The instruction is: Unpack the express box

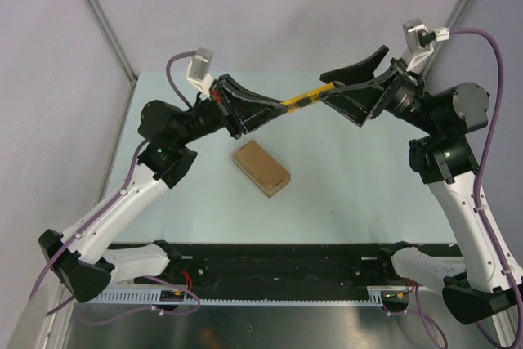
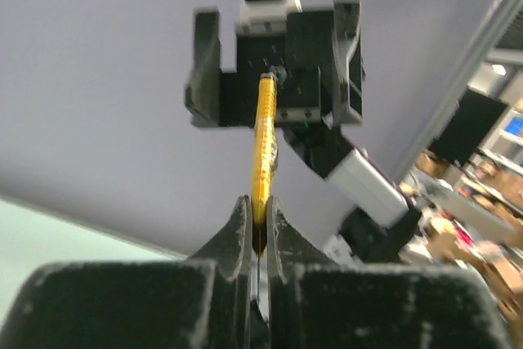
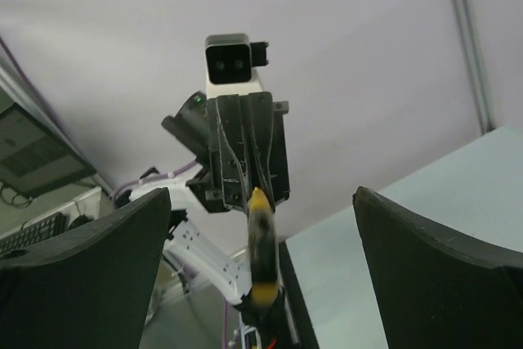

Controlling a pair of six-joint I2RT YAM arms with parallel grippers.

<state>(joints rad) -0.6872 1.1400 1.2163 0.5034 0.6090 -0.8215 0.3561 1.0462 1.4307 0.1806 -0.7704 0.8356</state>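
Note:
The express box (image 1: 261, 167), a small flat brown carton, lies closed on the pale table below both raised arms. My left gripper (image 1: 274, 112) is shut on one end of the yellow-and-black utility knife (image 1: 306, 100) and holds it in the air above the table. In the left wrist view the knife (image 2: 264, 145) runs from my left gripper (image 2: 259, 206) toward the right gripper (image 2: 278, 71). My right gripper (image 1: 325, 87) is open, its jaws wide on either side of the knife's other end. The right wrist view shows the knife (image 3: 261, 259) between the right gripper's spread fingers (image 3: 261, 202), apart from both.
The table's back edge meets a grey wall behind the arms. Metal frame posts (image 1: 98, 18) stand at the back left and back right. A black rail (image 1: 278, 255) runs along the near edge between the arm bases.

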